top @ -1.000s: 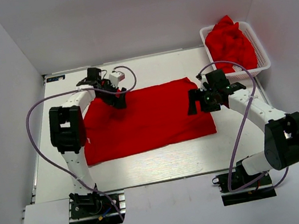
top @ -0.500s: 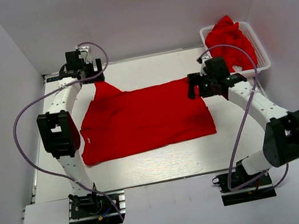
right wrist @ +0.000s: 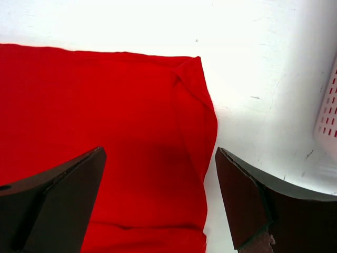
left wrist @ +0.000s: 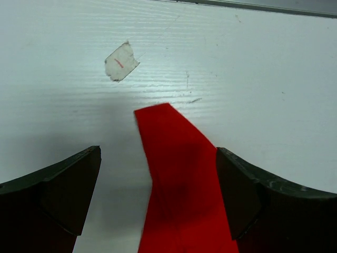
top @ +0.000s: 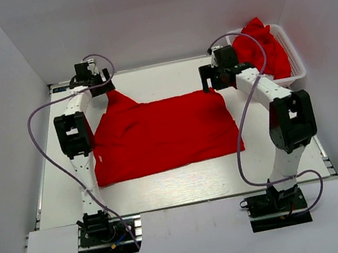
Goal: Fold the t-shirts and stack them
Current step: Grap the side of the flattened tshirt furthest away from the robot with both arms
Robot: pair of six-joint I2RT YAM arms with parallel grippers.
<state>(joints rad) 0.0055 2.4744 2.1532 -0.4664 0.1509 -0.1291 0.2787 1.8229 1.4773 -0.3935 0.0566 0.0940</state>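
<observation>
A red t-shirt (top: 164, 134) lies spread flat on the white table (top: 185, 182). Its far left corner runs out in a point (left wrist: 168, 153) between my left gripper's open jaws. My left gripper (top: 98, 86) hovers over that point at the far left. My right gripper (top: 213, 79) is open above the shirt's far right corner (right wrist: 184, 89); that corner has a small fold. Neither gripper holds cloth. More red t-shirts (top: 260, 48) are piled in the white basket (top: 293, 58) at the far right.
A small scrap of tape (left wrist: 121, 61) sticks to the table just beyond the shirt's left point. The basket's wall (right wrist: 329, 116) stands close to the right of my right gripper. White walls enclose the table on three sides.
The left arm pulled the shirt's far left corner out toward the far left and now stands open over it. The right arm moved from the right edge to the far right corner.
</observation>
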